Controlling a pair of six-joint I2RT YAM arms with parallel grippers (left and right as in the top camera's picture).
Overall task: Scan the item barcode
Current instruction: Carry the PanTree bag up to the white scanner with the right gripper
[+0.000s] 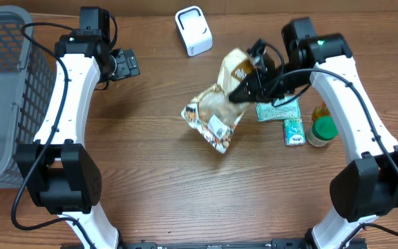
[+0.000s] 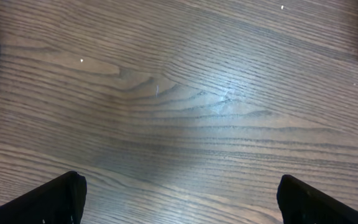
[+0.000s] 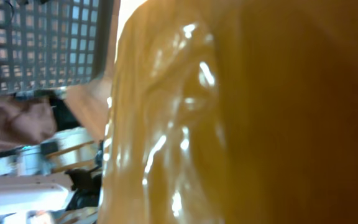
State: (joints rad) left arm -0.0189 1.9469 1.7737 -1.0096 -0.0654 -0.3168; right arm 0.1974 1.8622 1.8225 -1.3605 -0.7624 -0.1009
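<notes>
Snack bag (image 3: 229, 112) clamped in right claw (image 1: 241, 91), left claw (image 1: 131, 64) spread wide near basket (image 1: 36, 69).

Brown wooden table (image 1: 150, 200) filling whole overhead view, grain running side to side. Grey mesh basket (image 1: 39, 72) sitting at its left edge. Soft overhead light glancing off tabletop in left wrist view, making pale sheen mid-board, fine scratches showing. Room beyond showing only as blurred strip in right wrist view: dark grid (image 3: 48, 43) up top, pale shapes below, too blurred to tell.
</notes>
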